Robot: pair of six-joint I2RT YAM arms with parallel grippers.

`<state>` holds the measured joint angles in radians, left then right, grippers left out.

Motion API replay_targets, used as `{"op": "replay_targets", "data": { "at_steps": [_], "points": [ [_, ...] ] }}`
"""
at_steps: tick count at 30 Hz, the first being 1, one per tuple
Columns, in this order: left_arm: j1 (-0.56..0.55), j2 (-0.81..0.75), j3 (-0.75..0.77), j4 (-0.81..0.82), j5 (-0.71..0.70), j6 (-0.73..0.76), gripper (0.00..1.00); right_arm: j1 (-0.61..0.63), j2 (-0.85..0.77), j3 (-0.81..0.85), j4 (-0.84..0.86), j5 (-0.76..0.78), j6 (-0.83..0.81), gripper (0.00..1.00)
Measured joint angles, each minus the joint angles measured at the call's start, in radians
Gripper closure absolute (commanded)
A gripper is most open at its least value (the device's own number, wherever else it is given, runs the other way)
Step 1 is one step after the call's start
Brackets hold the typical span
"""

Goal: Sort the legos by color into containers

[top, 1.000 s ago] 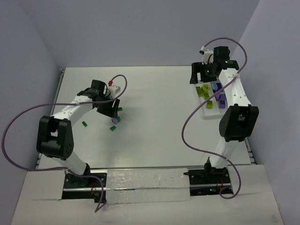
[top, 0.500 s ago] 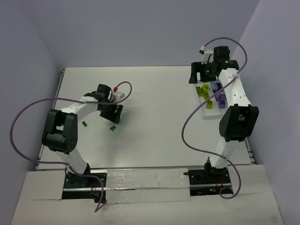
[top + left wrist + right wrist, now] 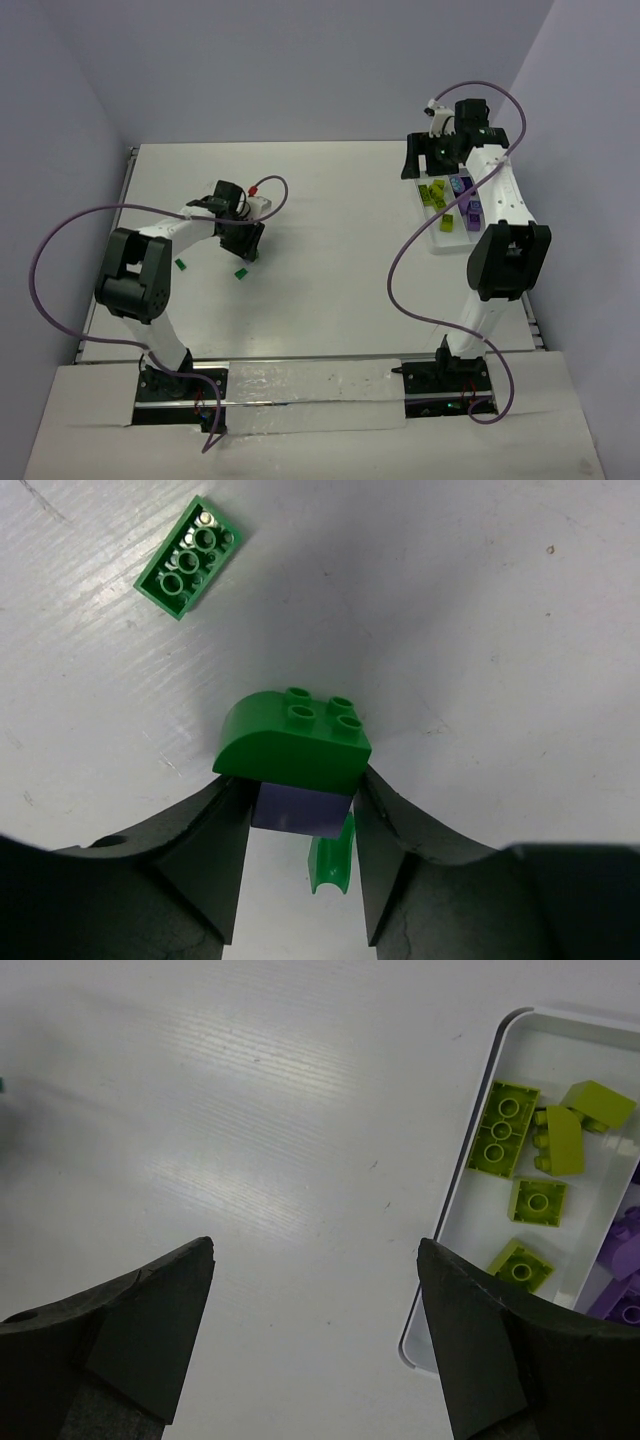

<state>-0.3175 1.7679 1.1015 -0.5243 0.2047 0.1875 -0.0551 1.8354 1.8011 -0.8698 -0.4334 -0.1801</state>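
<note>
The left gripper [image 3: 303,785] is closed on a lavender block [image 3: 300,812] (both fingers touch its sides), and this block carries a rounded dark green brick [image 3: 292,742]. Two flat green bricks lie apart on the table [image 3: 480,600]. The right gripper [image 3: 315,1250] stands wide open and holds nothing, just beside the left rim of the tray [image 3: 445,1230]. The tray, near the table's right edge, contains yellow-green bricks [image 3: 505,1128] and purple bricks [image 3: 625,1245].

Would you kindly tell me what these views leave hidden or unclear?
Left wrist: lavender block mostly under the rounded green brick; whether the left gripper grips them is unclear.
Right wrist: purple bricks cut off by the right edge.
Top: the right arm covers part of the white plastic tray.
</note>
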Motion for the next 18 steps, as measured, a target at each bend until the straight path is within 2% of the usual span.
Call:
{"op": "replay_targets", "data": {
  "at_steps": [7, 9, 12, 14, 16, 18],
  "points": [
    [-0.003, 0.000, 0.000, 0.014, 0.000, 0.008, 0.80, 0.004, 0.003, 0.000, -0.004, -0.029, 0.011, 0.11],
    [-0.003, -0.003, 0.000, 0.014, 0.003, 0.014, 0.84, 0.006, -0.003, -0.025, 0.028, -0.075, 0.040, 0.11],
    [-0.003, -0.029, 0.000, 0.009, 0.030, 0.030, 0.89, 0.017, -0.050, -0.170, 0.118, -0.199, 0.121, 0.10],
    [-0.009, -0.069, 0.000, 0.009, 0.064, 0.041, 0.93, 0.042, -0.079, -0.298, 0.201, -0.310, 0.202, 0.06],
    [-0.027, -0.138, 0.000, 0.012, 0.099, 0.055, 0.97, 0.096, -0.092, -0.416, 0.277, -0.407, 0.280, 0.00],
    [-0.059, -0.214, 0.000, 0.020, 0.124, 0.066, 1.00, 0.164, -0.093, -0.508, 0.349, -0.486, 0.359, 0.00]
  ]
}}
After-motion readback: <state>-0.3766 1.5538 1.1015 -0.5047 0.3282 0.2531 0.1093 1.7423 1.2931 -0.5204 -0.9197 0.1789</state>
